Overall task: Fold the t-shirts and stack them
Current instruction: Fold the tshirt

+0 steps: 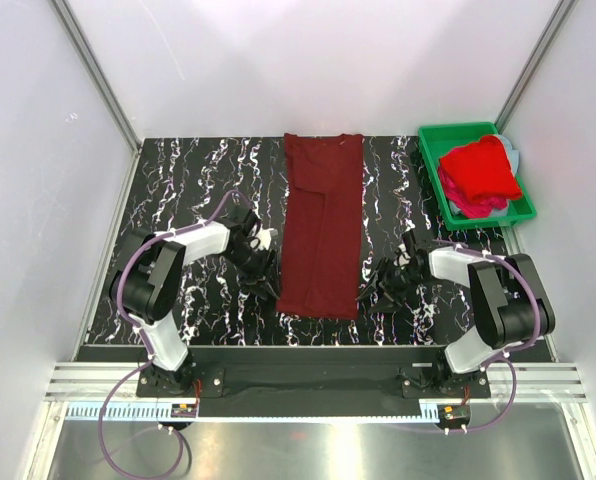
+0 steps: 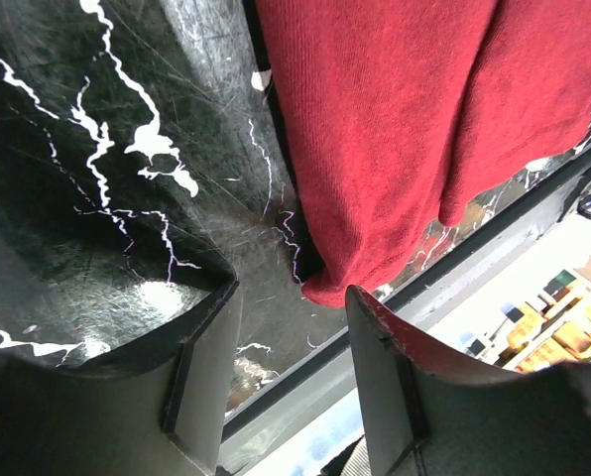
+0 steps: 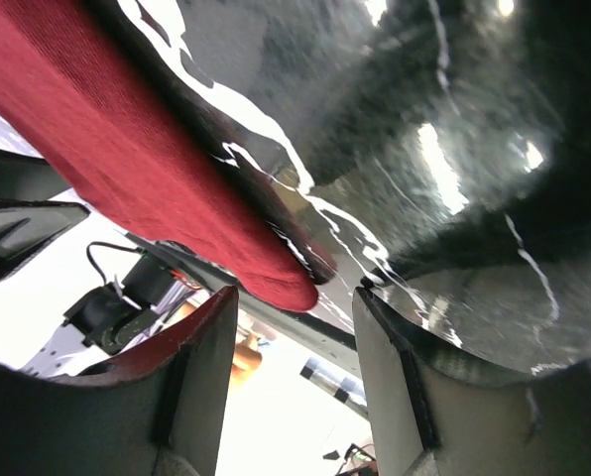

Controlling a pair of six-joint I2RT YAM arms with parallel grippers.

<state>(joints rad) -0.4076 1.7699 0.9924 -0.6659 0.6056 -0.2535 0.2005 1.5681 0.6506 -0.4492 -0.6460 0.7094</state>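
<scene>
A dark maroon t-shirt [image 1: 321, 232] lies flat on the black marbled table [image 1: 188, 190], folded into a long narrow strip running from the back edge toward the front. My left gripper [image 1: 265, 283] stands open at the strip's near left corner [image 2: 340, 283], nothing between its fingers [image 2: 201, 347]. My right gripper [image 1: 370, 293] stands open at the near right corner [image 3: 281, 283], also holding nothing. In both wrist views the cloth corner lies just beyond the fingertips, apart from them. More t-shirts, bright red [image 1: 481, 168] over pink-magenta [image 1: 475, 207], are heaped in the green bin.
The green plastic bin [image 1: 438, 185] sits at the table's back right corner. White walls with metal posts enclose the table on three sides. The table's front edge and a metal rail [image 1: 308, 385] run close behind both grippers.
</scene>
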